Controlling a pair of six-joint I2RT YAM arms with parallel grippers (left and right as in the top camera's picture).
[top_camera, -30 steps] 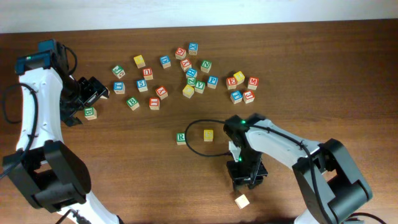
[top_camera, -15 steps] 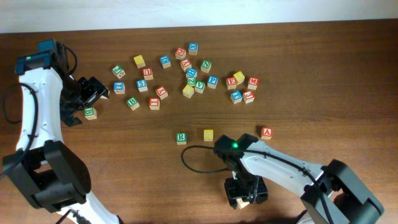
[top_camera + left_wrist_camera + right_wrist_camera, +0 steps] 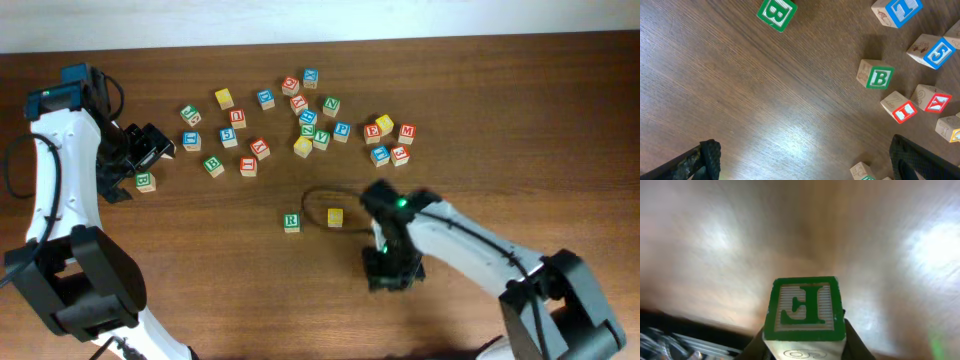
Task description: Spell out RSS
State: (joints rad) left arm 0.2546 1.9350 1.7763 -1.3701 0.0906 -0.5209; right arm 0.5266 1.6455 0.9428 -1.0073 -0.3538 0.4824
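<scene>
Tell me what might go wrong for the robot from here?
1. The right gripper pinches the held cube, and its wrist view is blurred, so the cube might slip out.
2. The face shown there bears a green letter that is no S. Set down that way, the word would misread.
3. The black cable loops close to the yellow cube and R cube, and could nudge them.

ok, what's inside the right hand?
A cube, with a green letter face showing in the wrist view. In the overhead view the hand covers it completely.

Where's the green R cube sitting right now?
In the overhead view, the green R cube sits mid-table, just left of a yellow cube, below the scattered cluster.
</scene>
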